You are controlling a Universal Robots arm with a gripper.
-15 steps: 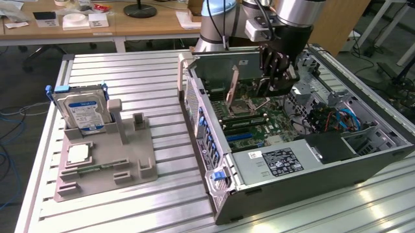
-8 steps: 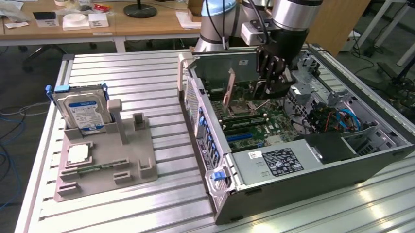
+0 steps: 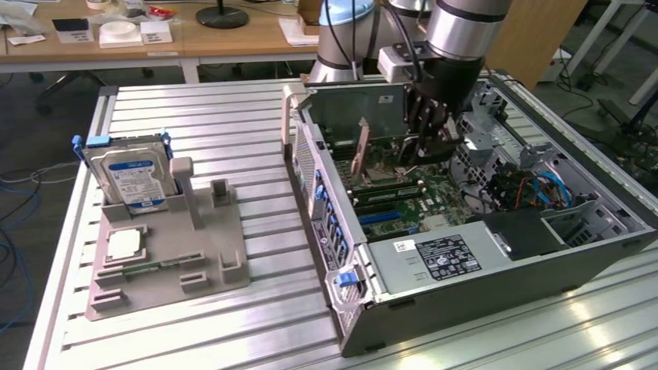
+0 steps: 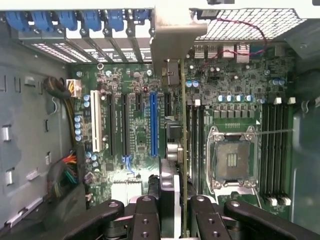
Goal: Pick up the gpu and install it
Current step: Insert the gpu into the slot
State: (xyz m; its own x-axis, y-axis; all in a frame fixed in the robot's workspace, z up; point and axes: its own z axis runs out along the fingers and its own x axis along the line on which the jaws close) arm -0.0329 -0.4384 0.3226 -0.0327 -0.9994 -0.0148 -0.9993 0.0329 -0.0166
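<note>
gpu (image 4: 183,125) hangs edge-on in the clenched gripper (image 4: 175,205), whose fingers (image 4: 148,215) clamp it from both sides. We see it inside the open computer case (image 3: 575,254), over the motherboard (image 4: 135,145) and just beside the blue slot (image 4: 153,125), with its pale end bracket (image 4: 172,40) toward the case's vented rear wall. We cannot tell whether its lower edge touches a slot. The case lies on a ribbed aluminium bench (image 3: 206,131), toward the bench's edge on the exterior view's right. Near the opposite edge we find a grey fixture (image 3: 165,277) carrying an upright hard drive (image 3: 129,181) and a flat processor chip (image 3: 123,245). Beyond the far edge stand wooden desks (image 3: 236,42) with small boxes and a round black base (image 3: 221,15). Cables (image 3: 21,185) trail on the floor off the bench's edge on the exterior view's left.
</note>
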